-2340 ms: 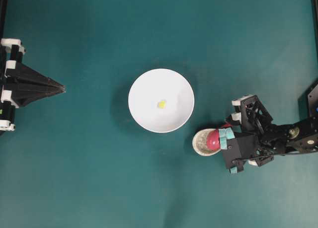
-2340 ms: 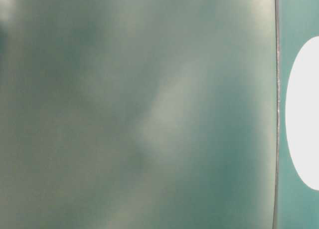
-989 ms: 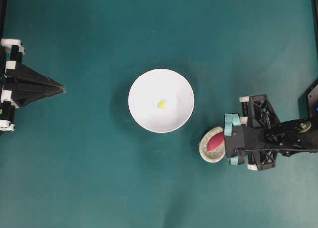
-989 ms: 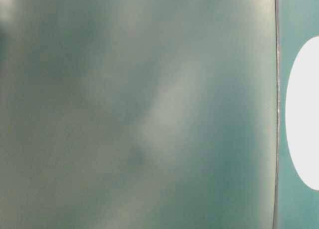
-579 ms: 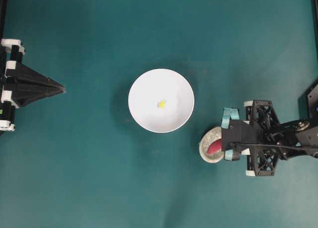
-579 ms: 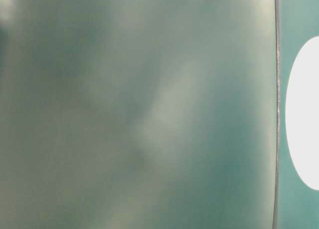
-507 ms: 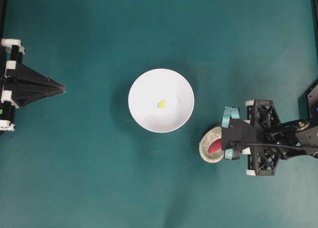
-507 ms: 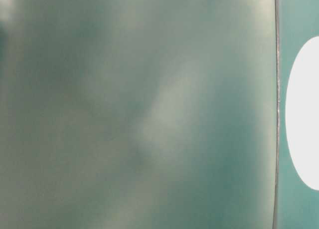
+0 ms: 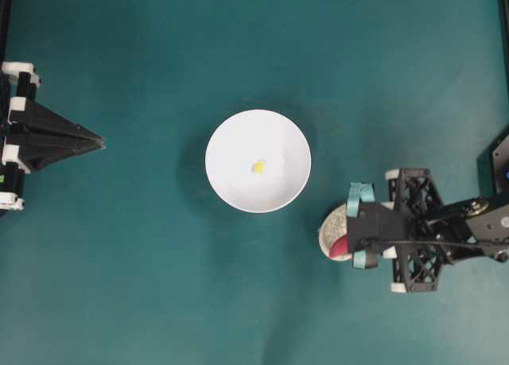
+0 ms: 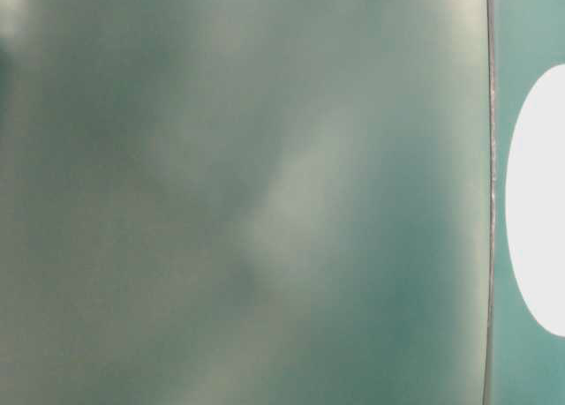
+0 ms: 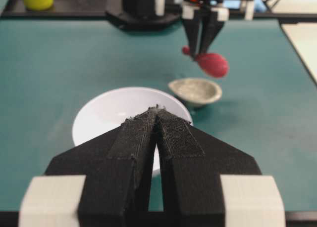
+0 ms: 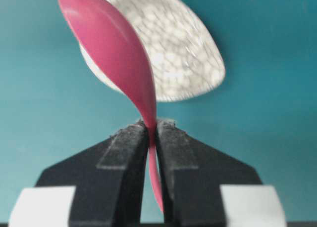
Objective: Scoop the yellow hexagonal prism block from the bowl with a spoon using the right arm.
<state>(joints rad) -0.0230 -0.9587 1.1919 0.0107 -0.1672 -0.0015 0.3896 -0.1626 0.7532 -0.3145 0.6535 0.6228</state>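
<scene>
Now lifted clear of the speckled rest just beneath it, the pink spoon sits clamped by its handle in the right pincer, while the yellow block waits in the white bowl well beyond its tips.

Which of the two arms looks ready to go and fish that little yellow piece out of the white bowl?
The right. Its tool is shut on the pink spoon, lifted off the speckled rest near the bowl. The left tool is shut, empty, far off.
</scene>
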